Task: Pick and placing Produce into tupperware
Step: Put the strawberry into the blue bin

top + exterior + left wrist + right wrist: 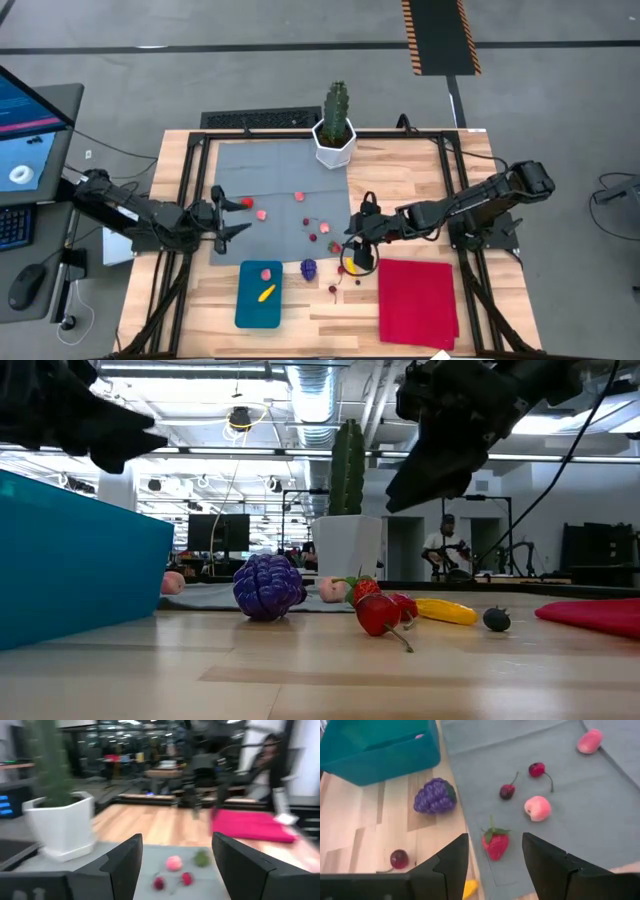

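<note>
The teal tupperware [259, 297] stands on the wood near the front edge with a pink piece [268, 273] and a yellow piece [265, 294] in it. Loose produce lies around it. The purple grapes [435, 796] and a dark cherry [399, 858] lie on the wood. A strawberry [495, 844], a peach [538, 808] and two cherries [508, 791] lie on the grey mat [280, 190]. My right gripper [495, 837] hovers open, slanting down over the strawberry, with a yellow piece [470, 888] below it. My left gripper [232, 213] stands open and level at the mat's left edge.
A green cactus in a white pot [335, 130] stands at the mat's far edge. A flat red cloth [418, 300] lies at the front right. More small produce [299, 196] lies scattered on the mat. A monitor and keyboard stand off the table's left side.
</note>
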`<state>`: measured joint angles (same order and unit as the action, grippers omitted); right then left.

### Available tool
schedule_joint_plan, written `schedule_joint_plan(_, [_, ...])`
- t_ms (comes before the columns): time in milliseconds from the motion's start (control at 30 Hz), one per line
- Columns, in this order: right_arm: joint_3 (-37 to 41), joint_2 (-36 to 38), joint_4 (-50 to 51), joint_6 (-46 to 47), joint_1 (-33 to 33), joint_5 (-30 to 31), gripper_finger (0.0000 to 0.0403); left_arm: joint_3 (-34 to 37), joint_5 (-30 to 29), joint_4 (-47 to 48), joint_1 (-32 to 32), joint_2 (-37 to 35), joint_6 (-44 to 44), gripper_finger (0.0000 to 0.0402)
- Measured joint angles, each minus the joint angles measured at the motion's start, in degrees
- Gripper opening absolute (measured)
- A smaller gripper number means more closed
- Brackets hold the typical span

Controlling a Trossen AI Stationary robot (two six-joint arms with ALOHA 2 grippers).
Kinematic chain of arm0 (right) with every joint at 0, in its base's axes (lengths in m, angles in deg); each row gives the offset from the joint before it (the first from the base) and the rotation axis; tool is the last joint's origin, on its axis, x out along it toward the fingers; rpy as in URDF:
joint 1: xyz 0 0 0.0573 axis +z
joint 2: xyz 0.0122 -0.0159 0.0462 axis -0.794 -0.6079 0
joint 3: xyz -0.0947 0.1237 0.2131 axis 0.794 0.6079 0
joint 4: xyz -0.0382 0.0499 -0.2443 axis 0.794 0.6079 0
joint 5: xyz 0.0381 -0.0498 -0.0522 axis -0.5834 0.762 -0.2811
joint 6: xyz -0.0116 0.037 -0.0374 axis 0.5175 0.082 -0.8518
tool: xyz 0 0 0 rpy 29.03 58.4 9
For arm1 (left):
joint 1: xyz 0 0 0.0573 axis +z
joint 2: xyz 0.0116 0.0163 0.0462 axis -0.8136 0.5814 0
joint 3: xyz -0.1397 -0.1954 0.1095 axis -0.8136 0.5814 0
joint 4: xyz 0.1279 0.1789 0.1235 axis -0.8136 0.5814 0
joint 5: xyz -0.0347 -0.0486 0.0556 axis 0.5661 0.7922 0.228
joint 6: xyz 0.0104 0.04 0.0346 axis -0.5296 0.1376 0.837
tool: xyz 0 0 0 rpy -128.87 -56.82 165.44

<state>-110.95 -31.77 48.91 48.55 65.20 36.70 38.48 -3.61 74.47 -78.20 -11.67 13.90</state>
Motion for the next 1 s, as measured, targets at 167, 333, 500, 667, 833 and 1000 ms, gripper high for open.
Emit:
schedule_joint_plan(167, [-0.18, -2.89, -2.00, 0.59, -0.13, 0.54, 0.0208, 0.00, -2.40, 2.07, 0.00, 0.00, -2.52, 0.0231])
schedule_joint_plan(333, [-1.78, -10.41, -3.31, -0.76, -0.37, -1.50, 0.0208, 0.00, -2.39, 2.25, -0.02, 0.14, -2.53, 0.0231])
schedule_joint_plan(500, [-6.35, -15.68, -2.95, -2.53, -0.35, -1.49, 0.0208, 0.00, -2.07, 2.29, -0.02, 0.27, -2.57, 0.0231])
schedule_joint_plan(667, [-10.38, -20.86, 0.76, -4.20, -0.59, -1.55, 0.0208, -0.02, -1.98, 3.51, -0.04, 0.27, -4.85, 0.0231])
schedule_joint_plan(833, [-12.33, -23.49, 1.30, -5.07, -0.78, -1.99, 0.0208, -0.02, -2.01, 4.75, -0.04, 0.27, -6.95, 0.0231])
schedule_joint_plan(1000, [-12.79, -23.43, 1.37, -5.50, -1.16, -2.69, 0.0197, -0.02, -2.04, 5.71, -0.04, 0.29, -8.31, 0.0231])
